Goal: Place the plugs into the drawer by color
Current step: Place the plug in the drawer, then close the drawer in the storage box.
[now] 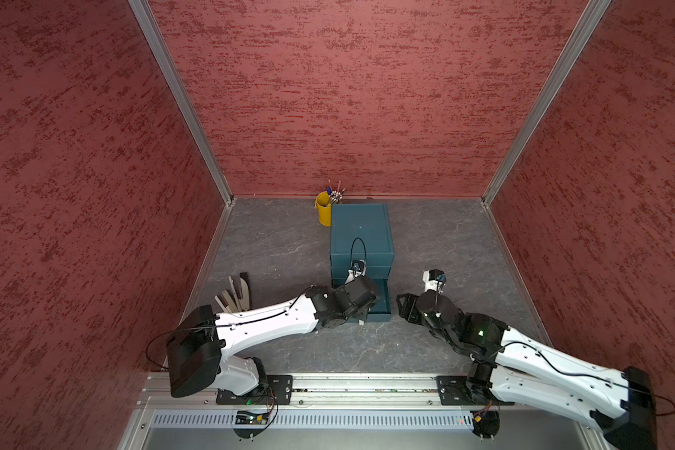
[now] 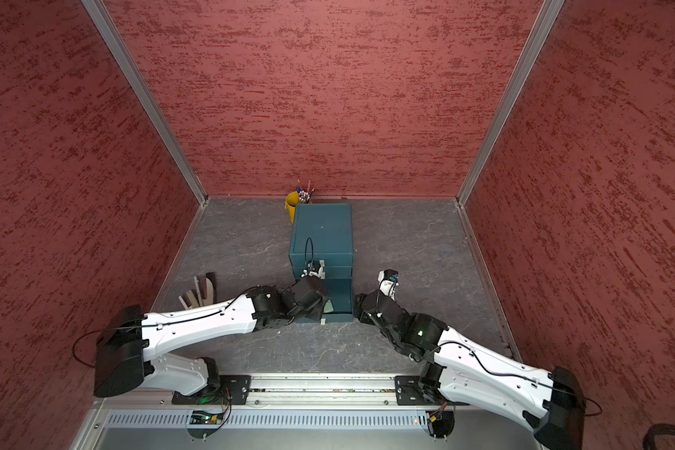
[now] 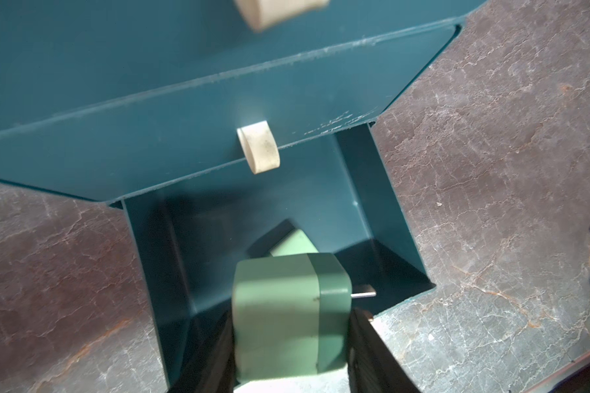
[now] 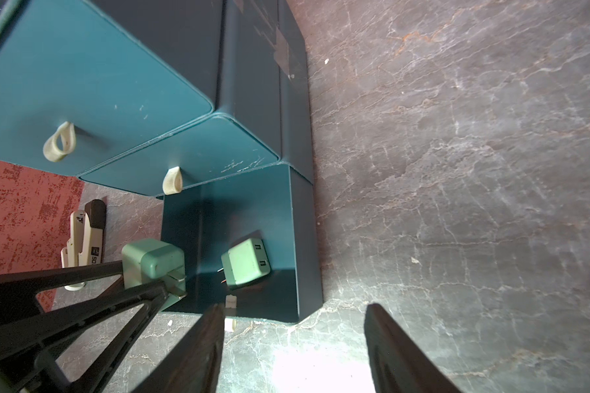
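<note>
A mint plug, prongs sideways, is pinched by the left pincer just above the open bottom drawer where its twin lies; the right pincer is spread, empty.

Seen at 12 o'clock from the table's middle in both top views: the dark teal drawer chest, upright, top two drawers shut behind white pull tabs, bottom drawer slid open toward 6 o'clock. Pinched in the left gripper, a mint green plug, over the open drawer's 8 o'clock edge, metal prongs pointing sideways. Lying loose on that drawer's floor, toward 3 o'clock of it, a second mint green plug, on its side, two USB slots showing, prongs toward the pinched one.
</note>
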Controlling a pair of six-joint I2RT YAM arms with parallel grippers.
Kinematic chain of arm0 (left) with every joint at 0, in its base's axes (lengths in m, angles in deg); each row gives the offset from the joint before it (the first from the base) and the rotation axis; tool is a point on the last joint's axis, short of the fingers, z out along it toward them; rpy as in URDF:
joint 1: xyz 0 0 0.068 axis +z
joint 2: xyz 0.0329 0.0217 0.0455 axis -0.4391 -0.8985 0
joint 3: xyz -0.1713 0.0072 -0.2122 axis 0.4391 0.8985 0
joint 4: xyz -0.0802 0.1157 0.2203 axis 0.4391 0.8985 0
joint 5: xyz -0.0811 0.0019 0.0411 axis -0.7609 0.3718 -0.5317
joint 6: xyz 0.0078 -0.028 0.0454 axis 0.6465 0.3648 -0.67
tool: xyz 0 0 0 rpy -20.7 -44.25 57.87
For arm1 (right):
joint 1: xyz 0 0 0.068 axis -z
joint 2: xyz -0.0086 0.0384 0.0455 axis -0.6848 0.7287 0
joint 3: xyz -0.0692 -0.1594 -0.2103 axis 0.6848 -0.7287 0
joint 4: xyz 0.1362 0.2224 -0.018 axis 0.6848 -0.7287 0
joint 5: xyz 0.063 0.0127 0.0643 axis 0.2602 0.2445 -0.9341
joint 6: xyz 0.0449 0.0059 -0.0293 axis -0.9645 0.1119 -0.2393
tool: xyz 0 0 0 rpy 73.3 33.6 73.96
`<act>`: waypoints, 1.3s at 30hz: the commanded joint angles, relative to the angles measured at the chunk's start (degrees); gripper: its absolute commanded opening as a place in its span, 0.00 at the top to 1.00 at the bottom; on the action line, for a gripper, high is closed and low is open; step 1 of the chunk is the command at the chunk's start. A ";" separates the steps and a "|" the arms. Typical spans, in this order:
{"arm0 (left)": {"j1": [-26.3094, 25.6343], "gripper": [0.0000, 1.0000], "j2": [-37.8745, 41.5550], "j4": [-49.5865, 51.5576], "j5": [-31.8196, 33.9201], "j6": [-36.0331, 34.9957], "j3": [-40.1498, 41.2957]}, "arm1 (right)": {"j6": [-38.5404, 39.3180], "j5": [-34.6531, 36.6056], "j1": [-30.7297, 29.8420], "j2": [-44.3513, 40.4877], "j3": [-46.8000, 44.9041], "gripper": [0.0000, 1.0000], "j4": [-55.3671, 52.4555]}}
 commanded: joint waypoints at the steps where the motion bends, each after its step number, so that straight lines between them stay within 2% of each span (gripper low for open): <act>1: -0.04 1.00 -0.93 -2.83 1.18 -0.95 1.13 | -0.06 0.33 0.33 0.19 -0.12 0.32 -0.12; 3: 0.08 1.00 -1.37 -3.24 0.94 -1.09 1.25 | 0.24 0.11 0.33 0.50 -0.03 0.32 0.29; 4: 0.12 0.91 -1.68 -3.26 0.76 -1.25 1.10 | 0.53 -0.17 0.41 0.76 0.03 0.32 0.64; 6: 0.08 0.54 -2.16 -3.22 0.23 -1.62 0.71 | 1.37 -1.17 0.35 1.45 -0.02 0.32 1.53; 9: -0.35 0.36 -2.00 -3.62 -0.23 -2.26 0.35 | 3.33 -3.41 0.18 3.06 0.29 0.32 2.74; 10: -0.45 0.32 -1.70 -3.65 -0.04 -2.36 0.12 | 4.10 -4.08 -0.03 3.83 0.41 0.31 3.14; 14: -0.87 0.24 -0.48 -3.01 0.43 -2.35 -0.62 | 6.01 -3.94 -2.44 4.79 0.91 0.27 4.83; 19: -0.97 0.22 1.51 -0.01 2.02 -2.42 -3.00 | 9.01 -3.46 -5.32 4.15 1.34 0.26 7.61; 26: 0.39 0.19 9.70 7.64 5.31 -6.44 -10.13 | 15.33 -13.00 -8.20 4.02 -0.73 0.26 17.40; 29: 3.81 0.18 13.10 10.97 4.85 -7.89 -13.56 | 17.03 -14.42 -10.02 5.74 -0.01 0.26 19.01; 34: 15.23 0.14 16.27 13.35 -2.72 -9.53 -17.45 | 18.62 -15.96 -12.86 10.20 1.99 0.25 20.33; 35: 17.47 0.12 16.47 13.52 -3.81 -9.98 -18.19 | 18.66 -15.96 -13.51 11.32 2.50 0.25 20.32; 37: 20.05 0.00 16.33 13.33 -4.89 -11.51 -19.52 | 18.50 -16.78 -14.12 13.45 3.05 0.23 20.67; 39: 21.71 0.00 15.72 12.26 -6.77 -13.16 -20.27 | 17.77 -19.69 -14.24 15.47 2.58 0.22 23.06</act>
